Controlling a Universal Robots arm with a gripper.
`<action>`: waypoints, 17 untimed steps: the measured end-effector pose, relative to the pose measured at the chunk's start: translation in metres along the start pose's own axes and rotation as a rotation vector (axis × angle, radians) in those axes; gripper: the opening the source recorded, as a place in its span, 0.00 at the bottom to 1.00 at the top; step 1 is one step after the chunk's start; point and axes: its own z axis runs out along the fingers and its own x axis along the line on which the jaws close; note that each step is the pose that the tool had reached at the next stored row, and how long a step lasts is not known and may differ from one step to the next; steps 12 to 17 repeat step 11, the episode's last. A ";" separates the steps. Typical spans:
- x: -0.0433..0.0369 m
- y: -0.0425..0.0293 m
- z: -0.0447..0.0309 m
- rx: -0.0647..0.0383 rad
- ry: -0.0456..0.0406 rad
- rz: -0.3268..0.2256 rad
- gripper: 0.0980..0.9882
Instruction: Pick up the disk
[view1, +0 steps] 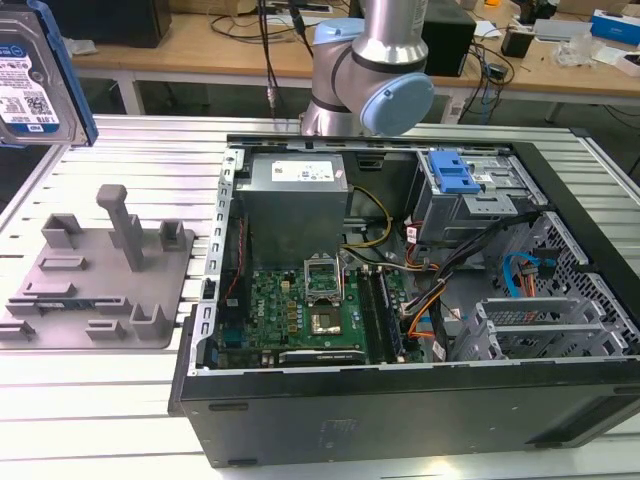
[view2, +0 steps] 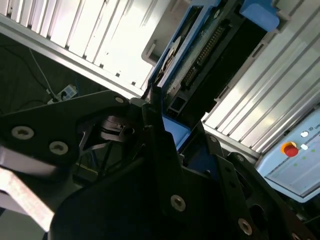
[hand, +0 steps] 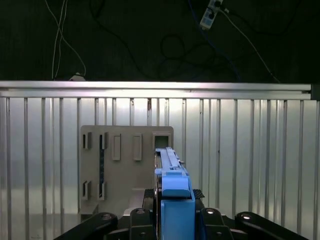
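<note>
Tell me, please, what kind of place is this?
Probably a robotics lab or workshop. An opened computer case lies on a slotted aluminium table, a robot arm stands behind it, and workbenches with cables and equipment fill the background.

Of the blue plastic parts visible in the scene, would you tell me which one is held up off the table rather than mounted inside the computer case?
The disk with blue side rails, at the exterior view's upper left, held in the claw above the grey fixture. The blue latch sits inside the case.
</note>
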 end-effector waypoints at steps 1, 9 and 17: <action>0.0000 0.0000 0.0000 0.000 0.0000 0.000 0.30; 0.0000 0.0000 -0.0001 0.000 0.0000 0.000 0.30; 0.0000 0.0000 -0.0001 0.000 0.0000 0.000 0.30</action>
